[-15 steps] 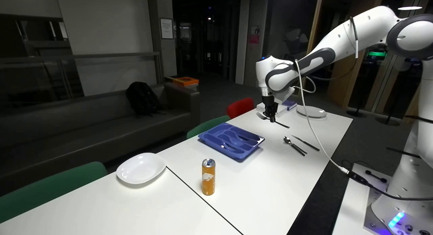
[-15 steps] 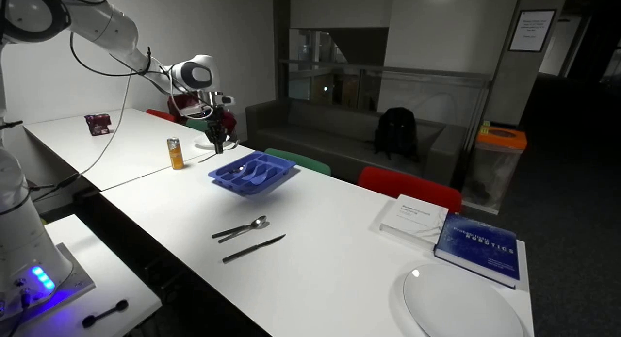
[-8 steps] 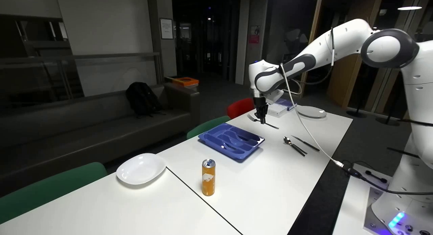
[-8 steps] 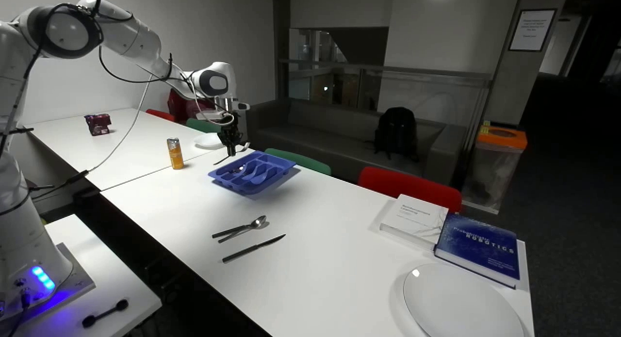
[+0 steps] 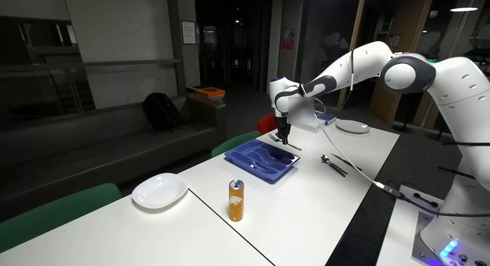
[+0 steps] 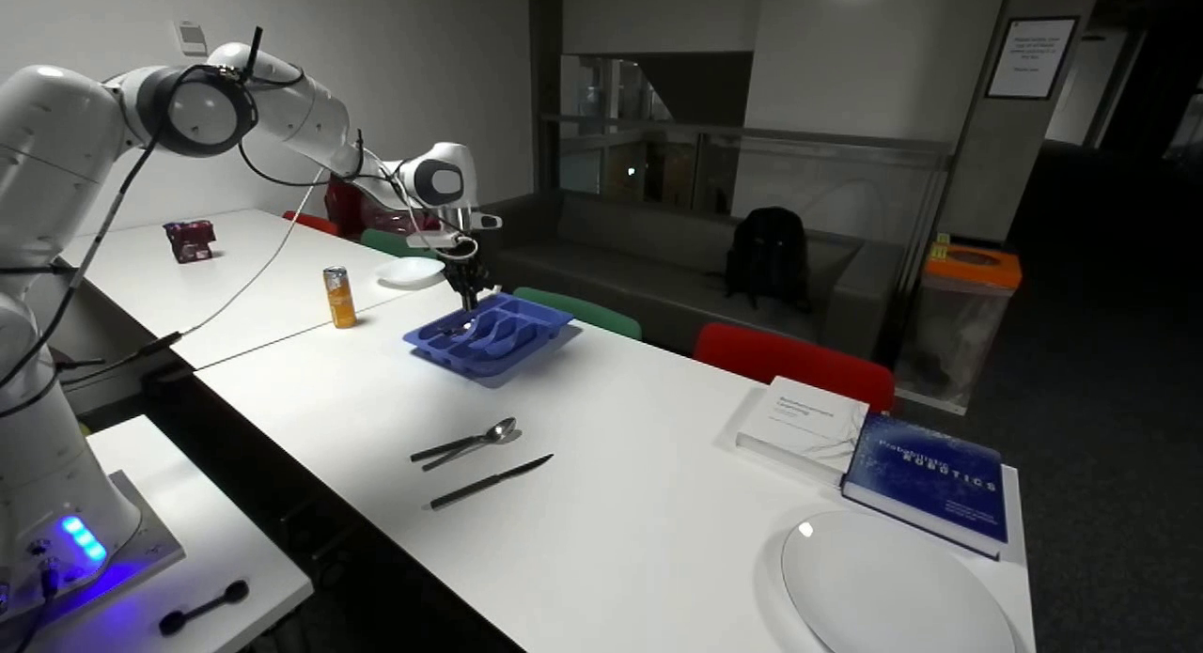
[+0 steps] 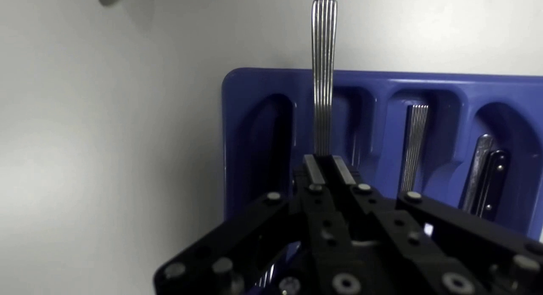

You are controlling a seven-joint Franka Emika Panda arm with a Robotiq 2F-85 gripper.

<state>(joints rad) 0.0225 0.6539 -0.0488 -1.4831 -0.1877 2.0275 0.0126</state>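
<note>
Change over the last second: in an exterior view the claw (image 5: 285, 142) has shifted left and slightly lower, bringing the fork (image 7: 323, 76) over the blue tray (image 7: 271, 80). Claw found pinching the fork's handle, which crosses the tray's upper rim near centre frame in the wrist view. Spoon (image 6: 481, 438) and knife (image 6: 492, 481) unmoved on the desk (image 6: 639, 521). Judgement: carry well advanced; fork unreleased, lying in no compartment.
</note>
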